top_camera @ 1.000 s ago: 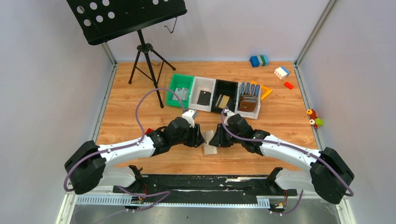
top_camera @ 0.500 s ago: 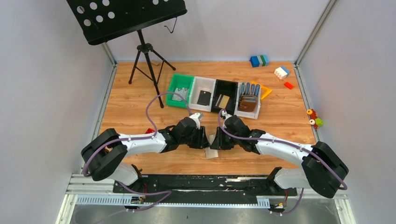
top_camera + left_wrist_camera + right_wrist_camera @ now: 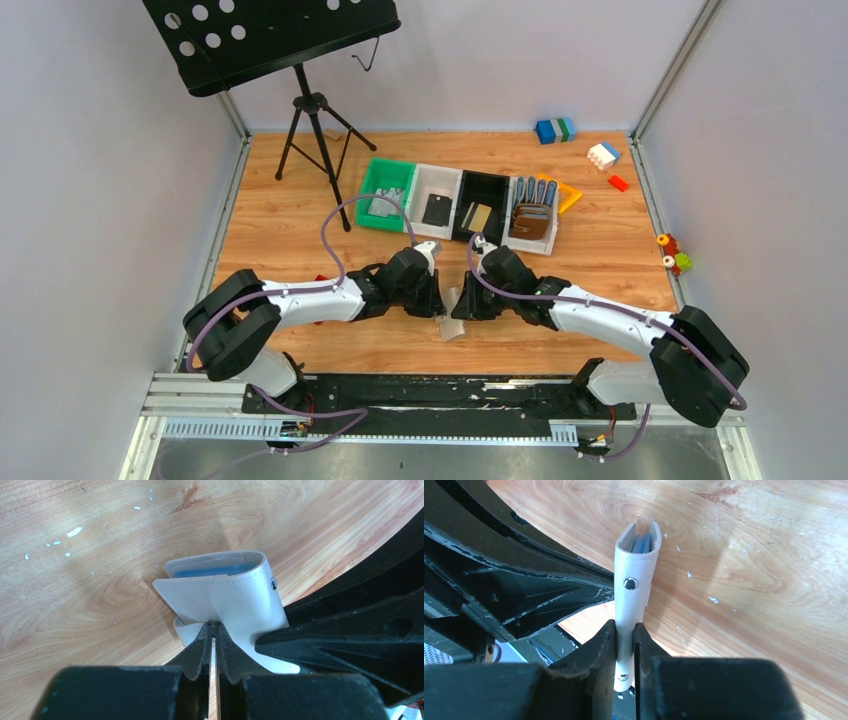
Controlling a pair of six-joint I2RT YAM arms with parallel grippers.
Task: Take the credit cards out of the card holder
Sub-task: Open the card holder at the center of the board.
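Observation:
The pale grey-beige card holder (image 3: 452, 312) hangs just above the wood table between my two grippers. My left gripper (image 3: 214, 626) is shut on its front flap (image 3: 235, 597); the jaws show only a thin slit. My right gripper (image 3: 625, 630) is shut on the holder (image 3: 631, 587) seen edge-on, below its snap stud (image 3: 629, 583). Blue edges of credit cards (image 3: 210, 571) sit inside the fold, and these card edges (image 3: 642, 544) also show from the right wrist. In the top view the left gripper (image 3: 437, 300) and right gripper (image 3: 462, 303) meet at the holder.
A row of bins stands behind: green (image 3: 385, 195), white with a dark card (image 3: 436, 209), black with a gold-tan card (image 3: 478, 216), white with brown wallets (image 3: 531, 220). A music stand tripod (image 3: 316, 130) is at the back left. Toy bricks (image 3: 555, 130) lie at the back right.
My left arm has reached right to the card holder and its jaws have closed on the flap. The right gripper has kept its hold, shifting slightly left.

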